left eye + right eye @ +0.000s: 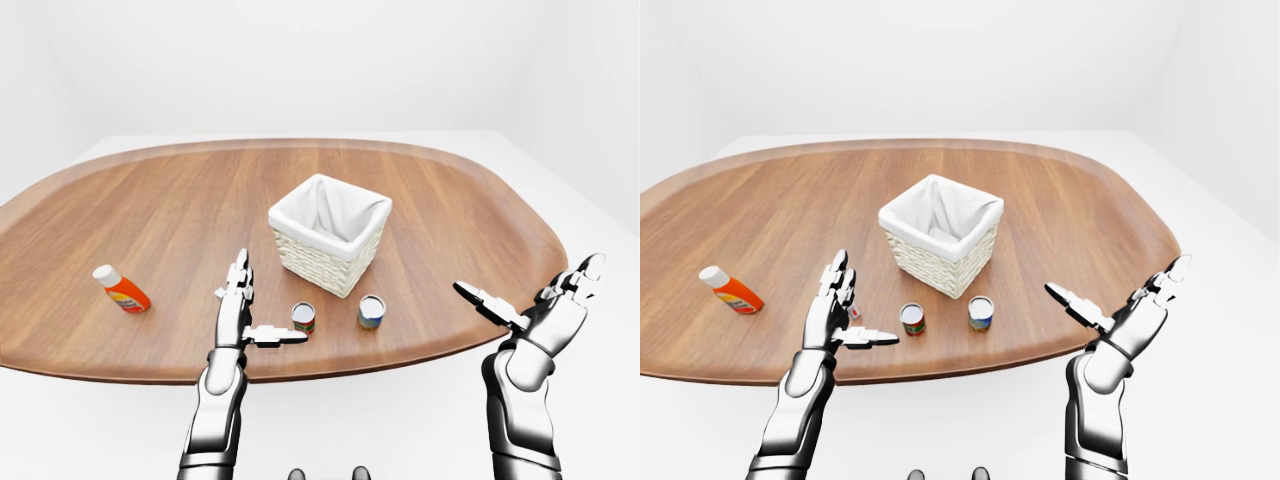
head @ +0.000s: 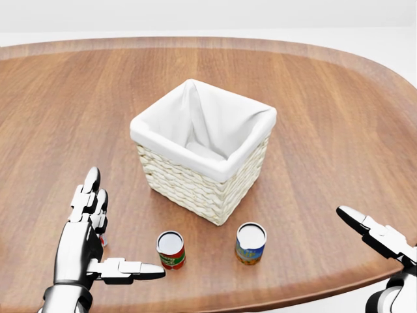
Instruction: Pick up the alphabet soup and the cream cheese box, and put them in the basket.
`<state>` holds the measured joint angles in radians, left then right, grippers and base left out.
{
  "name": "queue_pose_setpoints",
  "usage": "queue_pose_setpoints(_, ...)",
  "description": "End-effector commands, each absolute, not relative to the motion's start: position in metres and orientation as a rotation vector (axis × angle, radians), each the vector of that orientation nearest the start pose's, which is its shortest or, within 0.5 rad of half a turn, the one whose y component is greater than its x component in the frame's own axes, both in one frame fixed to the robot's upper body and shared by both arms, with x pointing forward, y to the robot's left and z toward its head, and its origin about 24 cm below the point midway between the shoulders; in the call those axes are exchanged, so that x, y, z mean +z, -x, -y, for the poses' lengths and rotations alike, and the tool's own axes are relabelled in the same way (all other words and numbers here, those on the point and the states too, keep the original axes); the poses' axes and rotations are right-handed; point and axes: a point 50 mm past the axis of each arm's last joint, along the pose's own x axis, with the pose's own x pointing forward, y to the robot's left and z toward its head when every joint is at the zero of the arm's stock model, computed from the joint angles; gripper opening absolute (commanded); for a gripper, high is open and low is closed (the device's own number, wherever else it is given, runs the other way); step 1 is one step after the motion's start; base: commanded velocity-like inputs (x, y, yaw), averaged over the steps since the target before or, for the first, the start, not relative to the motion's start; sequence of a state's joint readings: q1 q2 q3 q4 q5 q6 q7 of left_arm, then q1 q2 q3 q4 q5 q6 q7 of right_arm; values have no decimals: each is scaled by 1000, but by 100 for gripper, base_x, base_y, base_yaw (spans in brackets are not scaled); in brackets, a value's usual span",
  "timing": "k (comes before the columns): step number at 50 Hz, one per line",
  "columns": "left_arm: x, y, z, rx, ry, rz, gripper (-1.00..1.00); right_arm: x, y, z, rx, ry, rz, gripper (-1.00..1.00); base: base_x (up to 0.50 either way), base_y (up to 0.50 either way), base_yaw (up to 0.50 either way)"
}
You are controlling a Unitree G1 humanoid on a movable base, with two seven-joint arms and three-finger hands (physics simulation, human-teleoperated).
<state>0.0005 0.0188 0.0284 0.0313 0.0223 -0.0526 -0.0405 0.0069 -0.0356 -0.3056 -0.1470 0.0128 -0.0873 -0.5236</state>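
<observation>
Hands come first: the left hand (image 2: 88,244) is raised over the near edge of the table (image 2: 339,111), fingers straight and pointing toward the top of the head view, thumb stuck out sideways to the right, released and holding nothing. The right hand (image 1: 545,310) hangs off the table's right side, also spread wide and empty, thumb stretched left and fingers angled up to the right; the head view catches only its thumb and part of the wrist, while the eye views show the whole hand and forearm. Both are white with black joints. The tomato sauce (image 2: 171,250), a short can with a red label and pale lid, stands upright near the table's lower edge, just right of the left thumb. Beside it stands the alphabet soup, a second can (image 2: 250,243) with a blue and yellow label. Above both sits the basket (image 2: 203,149), square, woven of pale cream strands, lined with white cloth folded over its rim. The cream cheese box (image 1: 854,312) shows only as a sliver behind the left hand. The eye views alone show an orange bottle (image 1: 121,289) with a white cap lying tilted far to the left on the glossy brown wood.
</observation>
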Motion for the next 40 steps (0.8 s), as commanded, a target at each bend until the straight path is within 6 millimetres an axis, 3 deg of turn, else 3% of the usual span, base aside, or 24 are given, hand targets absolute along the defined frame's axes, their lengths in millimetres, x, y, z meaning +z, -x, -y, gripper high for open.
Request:
queue_pose_setpoints(1,40,-253,-158,-11,-36,23,100,85,-224,250,-820,0,248,100,25,0,0)
queue_pose_setpoints(40,44,-255,-173,127,-31,46,100,85,-223,251,-824,-3,249,100,26,0,0)
